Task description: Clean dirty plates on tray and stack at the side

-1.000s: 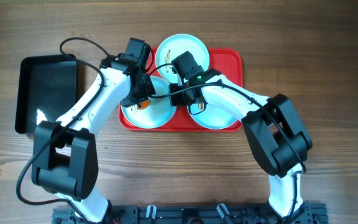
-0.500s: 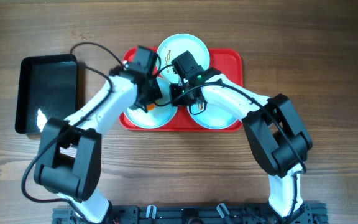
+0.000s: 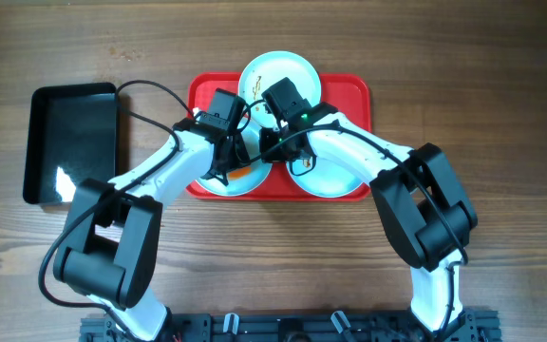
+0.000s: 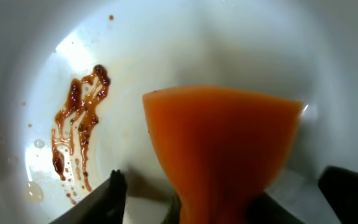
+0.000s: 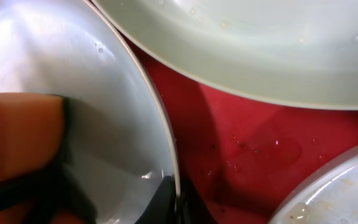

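Observation:
Three pale plates lie on the red tray (image 3: 349, 90): one at the back (image 3: 288, 71), one front left (image 3: 218, 180), one front right (image 3: 330, 180). My left gripper (image 3: 236, 155) is half open around an orange sponge (image 4: 222, 137) and holds it on the front-left plate (image 4: 185, 50), next to a brown smear (image 4: 79, 118). My right gripper (image 3: 268, 142) is shut on that plate's right rim (image 5: 166, 149), one finger inside and one outside. The right wrist view also shows the sponge (image 5: 17, 130), the back plate (image 5: 260, 43) and the front-right plate (image 5: 347, 193).
A glossy black bin (image 3: 69, 142) stands on the wooden table left of the tray. Wet red tray floor (image 5: 253, 149) shows between the plates. Both arms cross over the tray's middle, close together.
My left arm has swung right and towards the front, bringing the sponge down onto the front-left plate. The right gripper has stayed on the plate's rim.

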Robot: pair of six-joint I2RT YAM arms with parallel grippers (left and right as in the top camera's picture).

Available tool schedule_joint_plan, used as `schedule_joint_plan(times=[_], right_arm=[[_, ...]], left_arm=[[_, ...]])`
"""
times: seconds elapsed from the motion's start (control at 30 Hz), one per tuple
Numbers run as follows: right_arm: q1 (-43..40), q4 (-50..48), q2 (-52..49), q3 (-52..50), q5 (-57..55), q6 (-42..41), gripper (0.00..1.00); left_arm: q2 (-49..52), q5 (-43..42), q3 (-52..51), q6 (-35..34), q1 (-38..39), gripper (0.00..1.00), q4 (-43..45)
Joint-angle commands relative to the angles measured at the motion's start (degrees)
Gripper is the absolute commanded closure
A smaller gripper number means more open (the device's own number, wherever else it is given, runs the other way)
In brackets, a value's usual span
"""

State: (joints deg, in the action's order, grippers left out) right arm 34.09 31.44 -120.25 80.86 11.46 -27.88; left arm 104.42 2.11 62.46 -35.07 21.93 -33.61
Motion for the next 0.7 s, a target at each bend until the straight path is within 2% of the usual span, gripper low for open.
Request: schedule_joint_plan(times=[0.0, 0.37, 0.67], right_arm=[[0.35, 1.46, -1.49, 0.13, -1.18, 0.39, 0.96], [0.35, 1.92, -1.49, 0.13, -1.18, 0.61, 0.96], [0.35, 2.12, -1.49, 0.13, -1.16, 0.72, 0.96]], left_arm=[[-1.4, 0.33, 1.29, 0.11, -0.07, 0.51, -1.22], [-6.62, -0.13, 1.42, 0.11, -0.07, 0.51, -1.38], [-5.11, -0.39, 1.38, 0.09, -0.02, 0.53, -1.53]])
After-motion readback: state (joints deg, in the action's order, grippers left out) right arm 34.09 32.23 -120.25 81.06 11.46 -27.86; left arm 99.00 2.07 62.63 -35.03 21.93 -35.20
